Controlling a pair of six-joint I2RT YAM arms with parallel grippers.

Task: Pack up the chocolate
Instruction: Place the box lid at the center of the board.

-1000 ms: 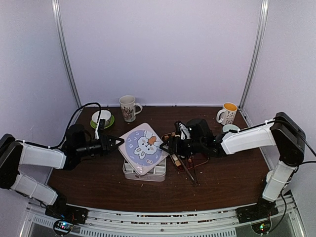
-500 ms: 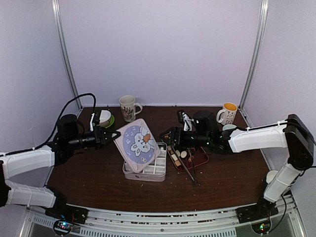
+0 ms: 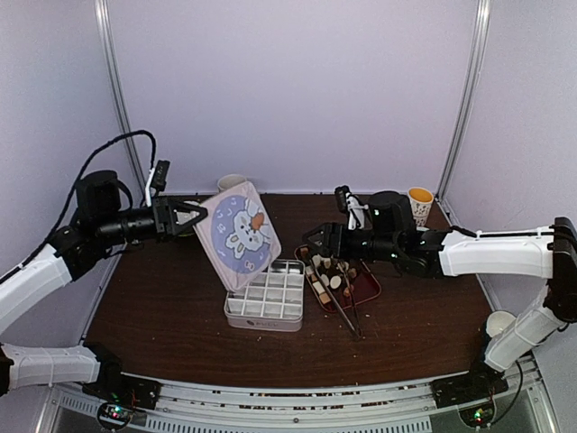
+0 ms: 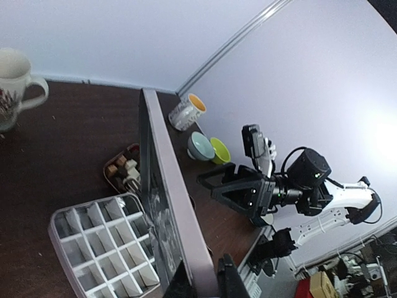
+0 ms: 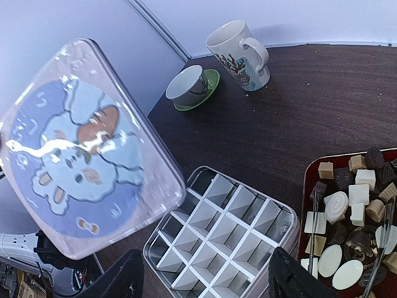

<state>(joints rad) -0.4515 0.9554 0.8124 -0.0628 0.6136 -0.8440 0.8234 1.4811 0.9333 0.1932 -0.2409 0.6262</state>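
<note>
Two grippers, two states. The left gripper (image 4: 203,282) is clamped on the left edge of the lid (image 3: 236,233). The right gripper (image 3: 311,250) is open and holds nothing, hovering by the tray's (image 3: 368,289) left end.

The lid is airborne and tilted, up and left of the box (image 5: 217,242), whose cells look empty. All the chocolate (image 5: 350,214) sits in the tray, just right of the box, with the tongs (image 3: 347,316) lying across it.

We'd say the step is clearing the lid:
- hold the pinch firm (it's a thin edge, so it could pivot)
- swing left and set the lid flat, away from the box

Pose:
- The left arm is raised, forearm roughly level, reaching right.
- The right arm is stretched long and low from the right, with the wrist pointing left.
</note>
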